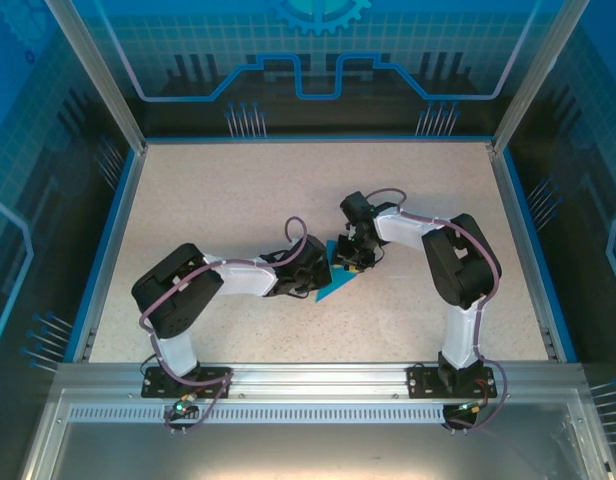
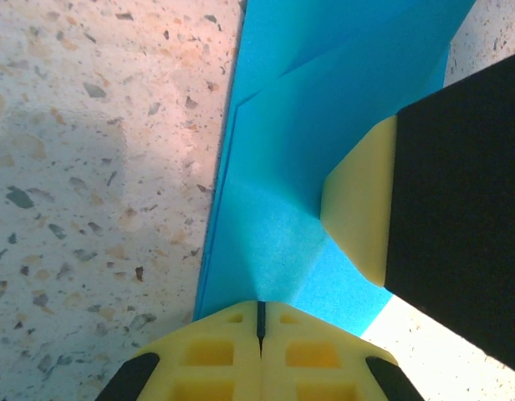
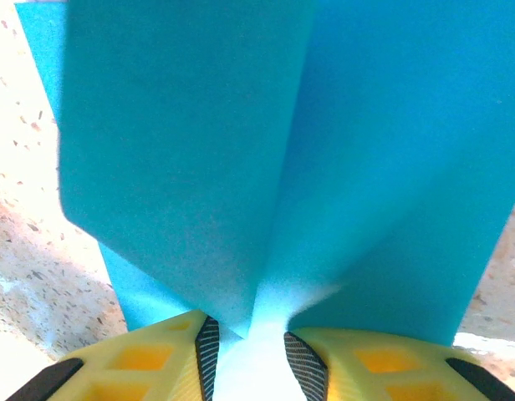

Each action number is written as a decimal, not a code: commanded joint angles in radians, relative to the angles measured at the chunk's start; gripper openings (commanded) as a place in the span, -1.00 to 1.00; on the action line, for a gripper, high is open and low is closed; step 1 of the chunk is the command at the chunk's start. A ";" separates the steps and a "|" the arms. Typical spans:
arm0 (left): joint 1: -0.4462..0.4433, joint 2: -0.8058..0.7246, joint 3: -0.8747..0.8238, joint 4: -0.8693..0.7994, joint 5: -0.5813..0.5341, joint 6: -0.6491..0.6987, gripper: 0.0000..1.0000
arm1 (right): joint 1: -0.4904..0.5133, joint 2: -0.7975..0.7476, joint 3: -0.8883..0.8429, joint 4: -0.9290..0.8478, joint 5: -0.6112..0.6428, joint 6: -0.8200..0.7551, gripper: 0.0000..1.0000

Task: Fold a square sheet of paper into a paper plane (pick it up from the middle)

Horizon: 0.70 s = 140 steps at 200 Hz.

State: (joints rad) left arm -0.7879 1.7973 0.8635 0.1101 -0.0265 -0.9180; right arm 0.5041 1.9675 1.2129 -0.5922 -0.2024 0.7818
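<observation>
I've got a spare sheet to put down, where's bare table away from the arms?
Bare: the far half of the table, between the arms and the back wall, and the near strip between the two bases. Crowded: the middle, where the left gripper and right gripper meet on the folded teal paper.

teal-blue paper, speckled beige table

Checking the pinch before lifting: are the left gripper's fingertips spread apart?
No: the left gripper shows its fingertips meeting in a thin seam against the folded paper.
</observation>
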 commanded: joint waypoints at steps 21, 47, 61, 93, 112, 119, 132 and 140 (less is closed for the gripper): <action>0.006 0.030 -0.004 -0.104 -0.015 -0.011 -0.99 | -0.004 0.046 -0.081 0.017 0.098 -0.035 -0.20; 0.005 0.035 -0.009 -0.114 -0.010 -0.009 -1.00 | -0.034 -0.086 -0.092 0.106 -0.006 -0.079 -0.15; 0.004 0.043 -0.008 -0.112 -0.002 -0.009 -1.00 | -0.047 -0.146 -0.123 0.167 -0.046 -0.112 -0.16; 0.004 0.056 -0.002 -0.112 0.008 -0.010 -1.00 | -0.048 -0.230 -0.204 0.265 -0.081 -0.170 -0.51; 0.005 0.059 -0.001 -0.114 0.010 -0.009 -1.00 | -0.049 -0.242 -0.235 0.317 -0.138 -0.183 -0.76; 0.005 0.060 -0.001 -0.114 0.011 -0.010 -1.00 | -0.047 -0.234 -0.236 0.328 -0.163 -0.189 -0.82; 0.005 0.062 -0.001 -0.114 0.013 -0.010 -1.00 | -0.047 -0.213 -0.230 0.336 -0.179 -0.194 -0.90; 0.006 0.063 0.001 -0.114 0.014 -0.010 -1.00 | -0.047 -0.194 -0.226 0.339 -0.189 -0.200 -0.95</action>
State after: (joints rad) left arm -0.7879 1.8023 0.8692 0.1024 -0.0219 -0.9184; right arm 0.4610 1.7454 0.9882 -0.3138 -0.3187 0.6178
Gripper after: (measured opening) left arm 0.069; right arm 0.057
